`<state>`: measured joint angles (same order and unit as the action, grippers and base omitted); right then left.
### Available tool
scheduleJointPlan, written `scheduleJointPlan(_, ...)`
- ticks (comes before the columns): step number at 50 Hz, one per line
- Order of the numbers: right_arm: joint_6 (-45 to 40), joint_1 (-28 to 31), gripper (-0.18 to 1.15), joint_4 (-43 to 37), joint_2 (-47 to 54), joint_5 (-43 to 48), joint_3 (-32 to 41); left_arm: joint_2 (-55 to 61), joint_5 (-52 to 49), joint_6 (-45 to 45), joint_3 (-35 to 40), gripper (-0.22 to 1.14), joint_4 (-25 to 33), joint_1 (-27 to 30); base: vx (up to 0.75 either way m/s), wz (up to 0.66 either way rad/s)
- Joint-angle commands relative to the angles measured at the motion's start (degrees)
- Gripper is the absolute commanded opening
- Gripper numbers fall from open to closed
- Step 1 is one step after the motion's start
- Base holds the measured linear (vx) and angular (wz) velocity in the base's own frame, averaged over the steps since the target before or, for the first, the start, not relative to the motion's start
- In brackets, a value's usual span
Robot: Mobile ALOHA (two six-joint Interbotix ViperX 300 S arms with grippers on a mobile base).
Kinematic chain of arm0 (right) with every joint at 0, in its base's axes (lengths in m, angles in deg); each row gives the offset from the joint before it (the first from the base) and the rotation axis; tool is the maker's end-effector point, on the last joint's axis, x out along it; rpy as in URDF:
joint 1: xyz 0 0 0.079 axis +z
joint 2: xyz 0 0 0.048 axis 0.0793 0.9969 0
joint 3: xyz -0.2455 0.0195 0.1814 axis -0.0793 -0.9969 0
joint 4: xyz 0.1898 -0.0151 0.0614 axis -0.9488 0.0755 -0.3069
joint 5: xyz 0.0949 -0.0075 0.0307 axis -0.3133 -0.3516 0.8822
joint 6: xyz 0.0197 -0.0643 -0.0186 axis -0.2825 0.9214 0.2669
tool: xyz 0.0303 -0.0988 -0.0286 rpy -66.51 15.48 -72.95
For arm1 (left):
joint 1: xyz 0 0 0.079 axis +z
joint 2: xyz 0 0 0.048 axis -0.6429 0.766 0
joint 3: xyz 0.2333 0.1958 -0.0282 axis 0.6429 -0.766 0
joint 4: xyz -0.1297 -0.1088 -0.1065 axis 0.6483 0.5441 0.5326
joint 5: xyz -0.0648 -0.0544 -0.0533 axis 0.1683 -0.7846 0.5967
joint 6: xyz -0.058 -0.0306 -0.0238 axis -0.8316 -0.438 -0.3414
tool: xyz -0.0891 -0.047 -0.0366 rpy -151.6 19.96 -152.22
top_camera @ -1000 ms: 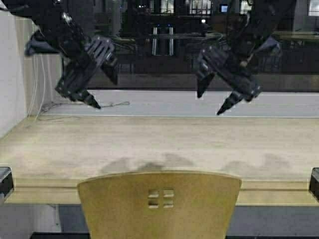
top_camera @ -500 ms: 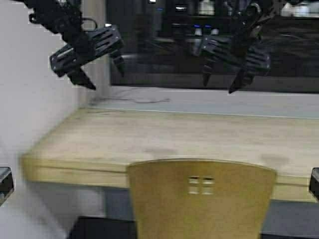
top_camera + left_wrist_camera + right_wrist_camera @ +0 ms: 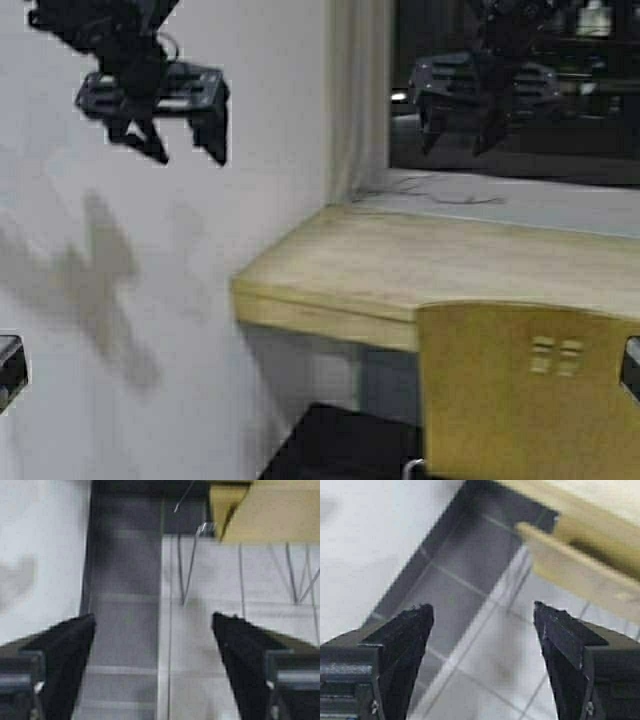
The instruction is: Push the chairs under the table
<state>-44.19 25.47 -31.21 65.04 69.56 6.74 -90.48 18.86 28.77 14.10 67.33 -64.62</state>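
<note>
— Chair (image 3: 530, 395) position?
— Sitting near right, its back just in front of the table (image 3: 400, 265) edge, its seat tucked under. A white wall (image 3: 200, 260) is closing off the table's left end; a dark window (image 3: 520, 140) is running along the far side.
— Grippers?
— Left gripper (image 3: 185, 150) and right gripper (image 3: 458, 140) are both hanging spread apart, gripping nothing, touching nothing.
— Room?
— Tiled floor (image 3: 240, 605) is lying open below.

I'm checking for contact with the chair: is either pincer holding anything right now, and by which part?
Nothing is held. The left pincer and right pincer are both open and raised in the air, well clear of the chair and the table.
</note>
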Motion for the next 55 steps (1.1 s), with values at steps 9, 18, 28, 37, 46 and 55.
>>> scheduleJointPlan(9,0.09,-0.88,0.94,2.72,-5.45,-1.23,-0.09,-9.23,-1.32,-1.05,-5.54,1.0,0.53,0.18,-0.22,0.24)
scheduleJointPlan(18,-0.09,-0.88,0.94,2.99,-4.48,-1.32,0.88,-8.53,-1.23,-1.05,-6.42,1.0,0.44,0.09,-0.22,0.17)
scheduleJointPlan(28,-0.26,-1.23,0.94,2.99,-3.08,-1.23,1.14,-7.73,-0.18,-1.05,-6.5,1.0,0.44,0.09,-0.28,0.22)
scheduleJointPlan(37,-0.26,-1.23,0.94,2.9,-3.43,-1.23,1.41,-7.47,0.09,-1.49,-5.89,1.0,0.88,0.09,-0.33,0.36)
scheduleJointPlan(46,-0.35,-1.23,0.94,2.81,-3.69,-1.49,0.97,-5.8,0.7,-1.23,-4.04,1.0,0.44,0.09,-0.32,0.43)
scheduleJointPlan(55,-0.35,-1.23,0.94,2.81,-3.6,-2.2,0.26,-4.57,0.62,-1.49,-2.72,1.0,0.7,0.18,-0.34,0.39)
